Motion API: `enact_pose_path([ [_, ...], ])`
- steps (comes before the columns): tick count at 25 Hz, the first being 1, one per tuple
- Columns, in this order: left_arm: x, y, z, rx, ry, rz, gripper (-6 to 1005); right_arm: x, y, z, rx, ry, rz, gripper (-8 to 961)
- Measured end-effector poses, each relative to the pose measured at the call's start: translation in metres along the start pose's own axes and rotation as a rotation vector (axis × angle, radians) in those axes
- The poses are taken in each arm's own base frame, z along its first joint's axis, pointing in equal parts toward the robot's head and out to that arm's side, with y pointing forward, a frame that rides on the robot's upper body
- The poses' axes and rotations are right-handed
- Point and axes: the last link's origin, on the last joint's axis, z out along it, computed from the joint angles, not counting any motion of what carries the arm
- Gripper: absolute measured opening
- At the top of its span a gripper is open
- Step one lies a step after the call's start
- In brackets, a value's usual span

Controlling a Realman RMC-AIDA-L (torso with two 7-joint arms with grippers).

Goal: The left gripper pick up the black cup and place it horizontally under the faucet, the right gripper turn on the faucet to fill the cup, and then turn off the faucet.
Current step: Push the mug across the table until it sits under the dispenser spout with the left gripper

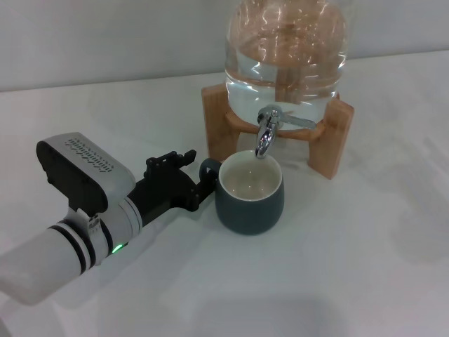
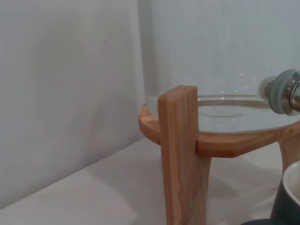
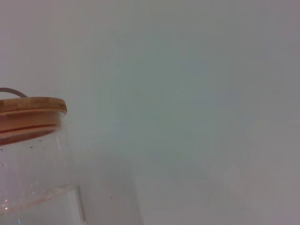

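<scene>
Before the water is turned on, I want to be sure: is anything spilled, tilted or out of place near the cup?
Nothing stands out. The black cup stands upright under the faucet, its inside looks dry, and no water shows on the table. The left pincer is at the cup's handle. The right pincer is not in view.

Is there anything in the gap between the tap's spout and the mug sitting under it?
Nothing: in the head view, the faucet hangs just above the black cup, with only empty air and no water between them.
</scene>
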Motion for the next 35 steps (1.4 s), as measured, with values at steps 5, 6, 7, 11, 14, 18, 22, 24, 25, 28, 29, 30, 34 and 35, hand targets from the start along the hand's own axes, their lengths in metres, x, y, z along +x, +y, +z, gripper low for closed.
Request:
enact_pose_path([
  [5,-0.0004,0.0005,-0.0003,-0.001,-0.001,0.002,512,0.0000,0.0000,0.0000,0.000,0.000,0.000,848],
  [6,-0.0006,0.0004,-0.0003,-0.001,-0.002,0.003,515,0.0000,0.0000,-0.0001,0.000,0.000,0.000,848],
  [7,-0.0008,0.0003,-0.0004,-0.001,-0.002,0.003,515,-0.0001,-0.0001,-0.0001,0.000,-0.001,0.000,848],
  [11,-0.0005,-0.0009,-0.0007,0.001,-0.002,0.004,515,-0.0002,-0.0004,-0.0002,0.001,-0.001,0.000,848],
  [14,-0.0006,-0.0006,-0.0009,-0.001,-0.002,0.006,515,-0.0003,-0.0006,-0.0003,0.002,0.000,-0.001,848],
  [18,-0.0012,-0.0005,-0.0010,-0.001,-0.004,0.006,515,-0.0004,-0.0007,-0.0003,0.002,0.000,-0.001,848],
  [22,-0.0003,0.0001,-0.0008,-0.001,0.000,0.004,515,-0.0003,-0.0010,-0.0003,0.004,0.001,-0.001,848],
  [24,-0.0006,0.0003,-0.0009,-0.001,0.000,0.003,515,-0.0003,-0.0011,-0.0003,0.004,0.001,-0.002,848],
  [25,-0.0015,0.0003,-0.0016,0.000,-0.001,0.001,515,-0.0002,-0.0012,-0.0008,0.005,0.001,-0.002,848],
  [28,-0.0030,0.0010,-0.0044,0.002,0.007,-0.014,515,-0.0001,-0.0017,-0.0018,0.008,0.001,-0.002,848],
  [29,-0.0030,0.0014,-0.0051,0.003,0.011,-0.017,515,-0.0004,-0.0025,-0.0030,0.013,-0.001,-0.001,848],
  [30,-0.0023,0.0019,-0.0053,0.003,0.015,-0.019,515,-0.0008,-0.0032,-0.0038,0.017,-0.003,-0.002,848],
  [34,-0.0033,0.0030,-0.0061,0.003,0.014,-0.021,515,-0.0017,-0.0043,-0.0048,0.023,-0.009,-0.002,848],
  [35,-0.0042,0.0031,-0.0066,0.005,0.012,-0.022,515,-0.0017,-0.0042,-0.0045,0.022,-0.008,-0.002,848],
])
